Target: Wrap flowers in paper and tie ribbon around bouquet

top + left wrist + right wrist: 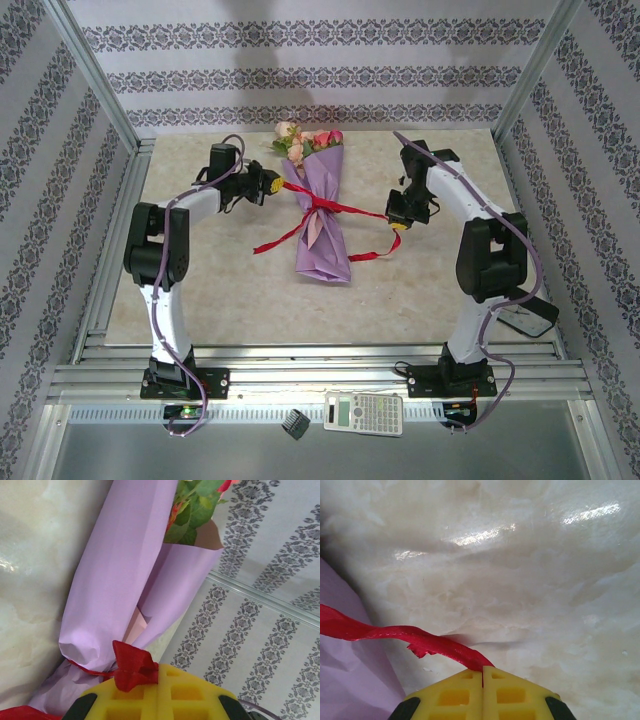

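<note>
Left gripper [159, 676] is pinched shut on a bunched bit of the red ribbon [131, 669], right up against the bouquet [120, 580]. Right gripper [482, 676] is shut too, nipping the ribbon's other run just off the purple paper [345, 680]. From above, the bouquet lies lengthwise on the table [430, 290] between both arms, with the ribbon crossing its waist and tails trailing either side. Flowers [303, 143] poke out the far end. Left wrist cam catches green leaves and the paper's pale pink inside. Calculator [365, 412] sits on the near rail, well apart.
</note>
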